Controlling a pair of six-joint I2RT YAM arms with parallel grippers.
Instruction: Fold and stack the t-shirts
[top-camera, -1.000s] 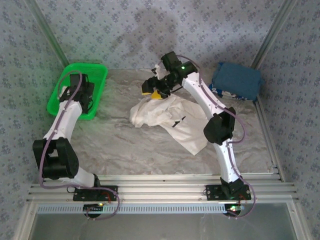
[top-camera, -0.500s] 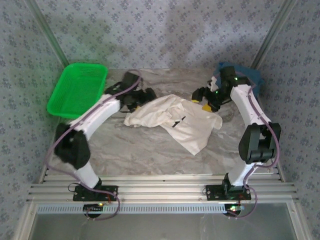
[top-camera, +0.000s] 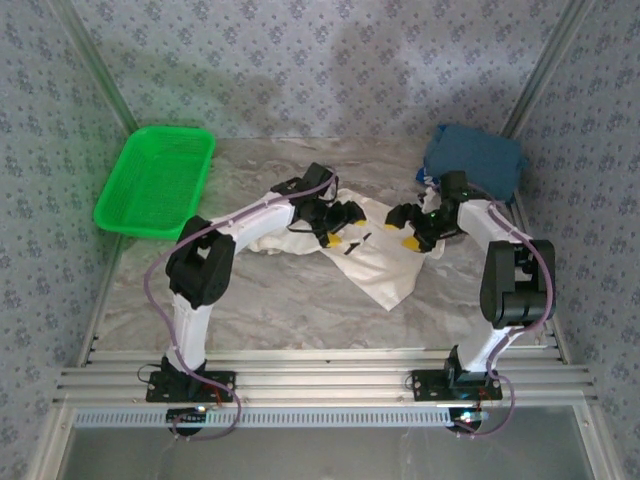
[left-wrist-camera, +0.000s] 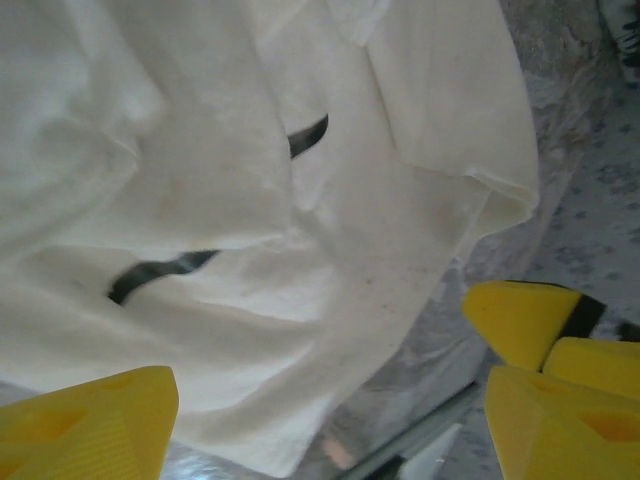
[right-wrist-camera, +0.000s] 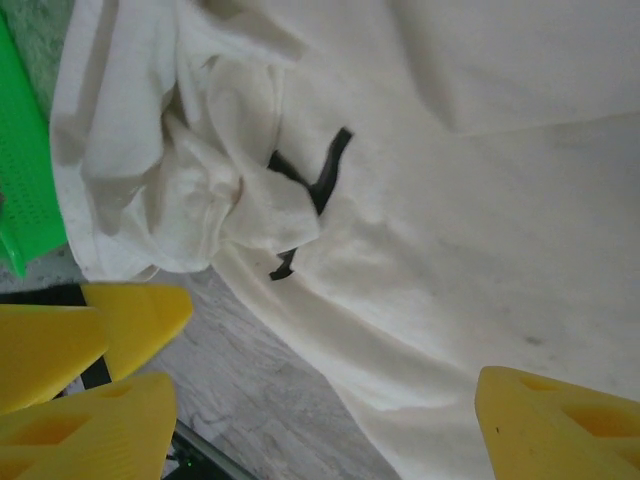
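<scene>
On the table (top-camera: 250, 290) I see the cream-white t-shirt (top-camera: 380, 265) crumpled mid-table, its black print (right-wrist-camera: 315, 170) too creased for me to read. The green basket (top-camera: 155, 180) sits far left, well apart from it. The dark blue t-shirt (top-camera: 475, 160) lies folded far right. My left claw (top-camera: 343, 226) and right claw (top-camera: 400, 234) hover over the cream shirt, both released, gripping nothing.

One t-shirt (top-camera: 380, 270) is laid mid-table (top-camera: 250, 290), flanked by the left gripper (top-camera: 344, 227) and the right gripper (top-camera: 401, 233). The other t-shirt (top-camera: 475, 165) is set far right, and the basket (top-camera: 155, 180) far left.
</scene>
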